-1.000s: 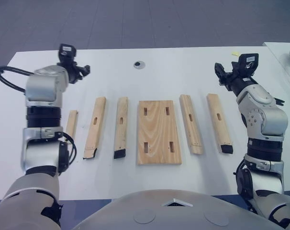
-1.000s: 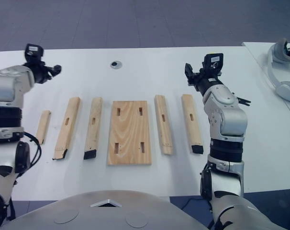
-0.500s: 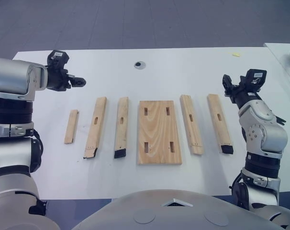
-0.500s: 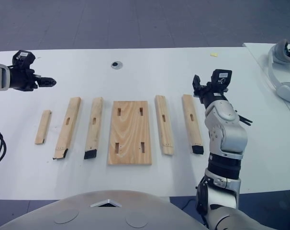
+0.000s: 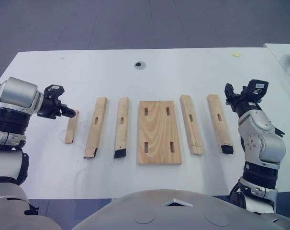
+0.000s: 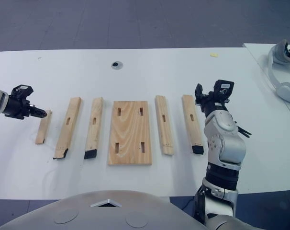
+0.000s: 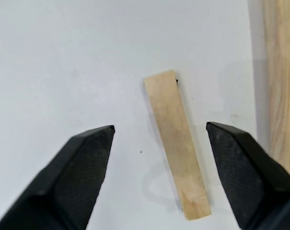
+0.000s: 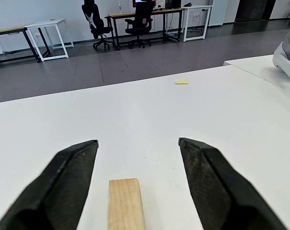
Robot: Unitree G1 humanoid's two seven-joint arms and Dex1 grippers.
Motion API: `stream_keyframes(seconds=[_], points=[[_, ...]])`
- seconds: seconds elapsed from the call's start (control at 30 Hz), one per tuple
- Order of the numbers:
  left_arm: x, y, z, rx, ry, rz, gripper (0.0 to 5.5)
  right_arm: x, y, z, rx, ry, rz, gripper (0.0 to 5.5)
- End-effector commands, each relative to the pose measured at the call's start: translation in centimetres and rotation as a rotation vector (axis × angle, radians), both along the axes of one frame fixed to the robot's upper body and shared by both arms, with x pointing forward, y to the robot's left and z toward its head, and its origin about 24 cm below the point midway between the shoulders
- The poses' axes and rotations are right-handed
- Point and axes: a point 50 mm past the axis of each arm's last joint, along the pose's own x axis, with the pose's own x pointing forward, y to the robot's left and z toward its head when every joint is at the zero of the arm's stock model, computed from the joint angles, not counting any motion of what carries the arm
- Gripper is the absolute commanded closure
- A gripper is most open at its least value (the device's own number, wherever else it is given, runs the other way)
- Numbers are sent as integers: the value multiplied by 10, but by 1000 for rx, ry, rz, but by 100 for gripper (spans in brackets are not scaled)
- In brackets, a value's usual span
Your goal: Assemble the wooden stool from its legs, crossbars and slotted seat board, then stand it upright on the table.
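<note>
Seat board lies flat — left end effector spread wide over the short crossbar, right end effector open by the rightmost leg.

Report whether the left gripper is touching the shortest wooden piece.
Apart. The left wrist view shows the left gripper open astride the shortest wooden piece, with white table visible between each finger and the wood.

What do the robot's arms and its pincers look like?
The left arm and right arm are rounded silver-grey shells with black bands at the joints. The left gripper and right gripper are black, each with two wedge-shaped, finely textured fingers and a small white label on top.
</note>
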Motion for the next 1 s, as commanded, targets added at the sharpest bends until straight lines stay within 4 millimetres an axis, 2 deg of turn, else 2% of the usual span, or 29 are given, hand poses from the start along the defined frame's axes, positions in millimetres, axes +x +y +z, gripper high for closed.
stream_keyframes(seconds=[0.03,0.17,0.57,0.73,0.8,0.93,1.0], points=[[-15,-3,-21,-49,68,38,195,3,-3,7,-27,-17,1,234],[-24,-2,-37,-43,87,66,195,7,-2,13,-38,-27,22,234],[-32,-14,-51,-108,73,77,420,15,-7,18,-53,-35,30,234],[-16,-22,-52,-132,-34,62,421,18,-8,21,-58,-38,37,234],[4,-25,-42,-132,-185,23,421,22,-9,23,-58,-39,45,234],[57,-47,8,-172,-633,-210,421,30,-9,32,-59,-63,64,234],[76,-55,36,-191,-780,-235,421,34,-9,36,-63,-72,77,234]])
